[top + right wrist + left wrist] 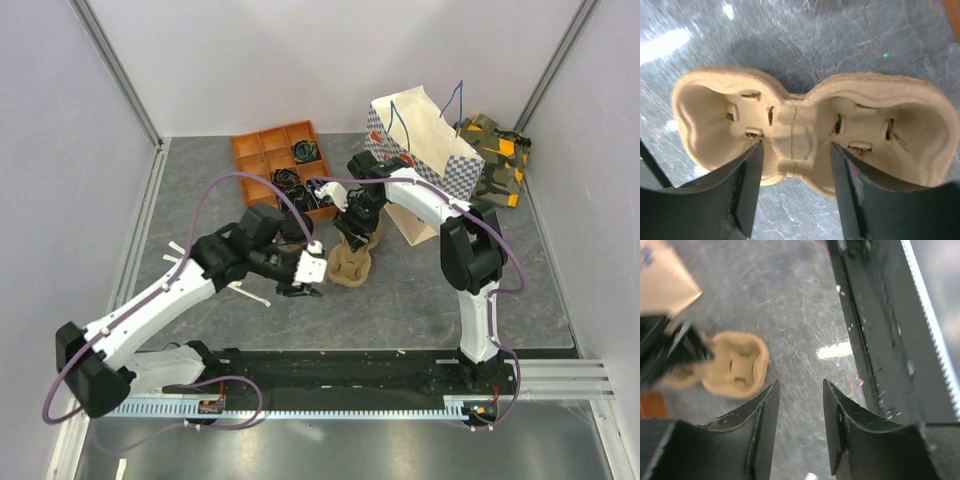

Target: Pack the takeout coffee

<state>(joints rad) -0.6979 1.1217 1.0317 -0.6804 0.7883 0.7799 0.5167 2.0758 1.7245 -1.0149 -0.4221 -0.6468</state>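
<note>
A tan moulded-pulp two-cup carrier [350, 266] lies on the grey table beside the paper bag. In the right wrist view the carrier [795, 120] has both wells empty. My right gripper [796, 147] is open, its fingers straddling the carrier's narrow middle bridge; in the top view it [356, 230] hangs right over the carrier. My left gripper [303, 288] is open and empty just left of the carrier, its jaws [800, 385] over bare table with the carrier [735, 367] off to the right. The lidded brown coffee cup shows partly behind my left gripper in the top view.
A checked paper bag [425, 150] with blue handles stands open at the back right, a camouflage pouch [497, 158] behind it. An orange compartment tray [262, 158] with black items sits at the back. A black rail [880, 340] runs along the near edge.
</note>
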